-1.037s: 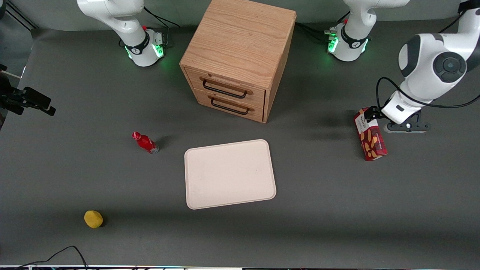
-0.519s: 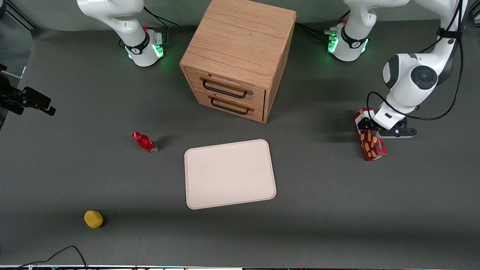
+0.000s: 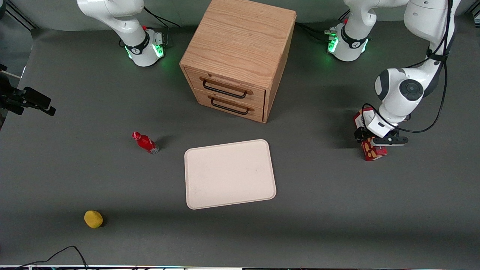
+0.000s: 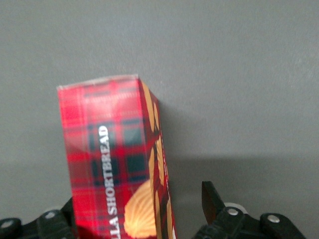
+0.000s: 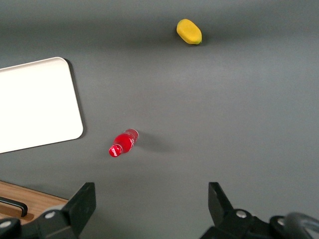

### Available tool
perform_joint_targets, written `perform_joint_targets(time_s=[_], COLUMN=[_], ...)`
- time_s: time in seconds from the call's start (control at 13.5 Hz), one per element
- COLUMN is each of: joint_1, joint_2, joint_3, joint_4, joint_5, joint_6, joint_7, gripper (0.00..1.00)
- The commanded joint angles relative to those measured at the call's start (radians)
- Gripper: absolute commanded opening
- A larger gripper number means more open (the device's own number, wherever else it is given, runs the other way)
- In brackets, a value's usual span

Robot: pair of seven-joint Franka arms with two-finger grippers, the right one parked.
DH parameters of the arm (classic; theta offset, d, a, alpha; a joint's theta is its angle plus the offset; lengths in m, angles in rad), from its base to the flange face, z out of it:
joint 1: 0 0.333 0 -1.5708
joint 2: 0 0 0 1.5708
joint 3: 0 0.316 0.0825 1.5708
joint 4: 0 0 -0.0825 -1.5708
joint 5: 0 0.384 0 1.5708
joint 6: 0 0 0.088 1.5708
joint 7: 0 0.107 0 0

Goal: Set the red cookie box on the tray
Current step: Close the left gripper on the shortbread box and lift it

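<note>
Pincer [image 3: 369,139] being held spread open astride the red cookie box [image 3: 371,152], box's middle being hidden by the wrist, tray [image 3: 229,173] lying well apart on the table [image 3: 318,210].

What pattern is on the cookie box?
Red tartan plaid on the red cookie box; left wrist view, gripper around it.

The working arm is covering the middle of the red cookie box [image 3: 370,152] in the front view — only its two ends are showing. In the wrist view the picture's edge is cutting off the box's [image 4: 112,164] near part, and the gripper [image 4: 139,211] is showing just one bare finger [image 4: 209,201] — the box is hiding the other.
</note>
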Motion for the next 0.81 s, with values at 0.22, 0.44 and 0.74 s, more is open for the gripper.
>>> perform_joint_targets(time_s=[0.22,0.44,0.74], joint_1=[0.009,0.010,0.010], joint_2=[0.006,0.001,-0.019], joint_3=[0.000,0.000,0.000], joint_4=[0.035,0.035,0.037], joint_5=[-0.005,-0.005,-0.005], joint_6=[-0.008,-0.011,-0.050], joint_7=[0.025,0.024,0.024], gripper=[0.92,0.88,0.65])
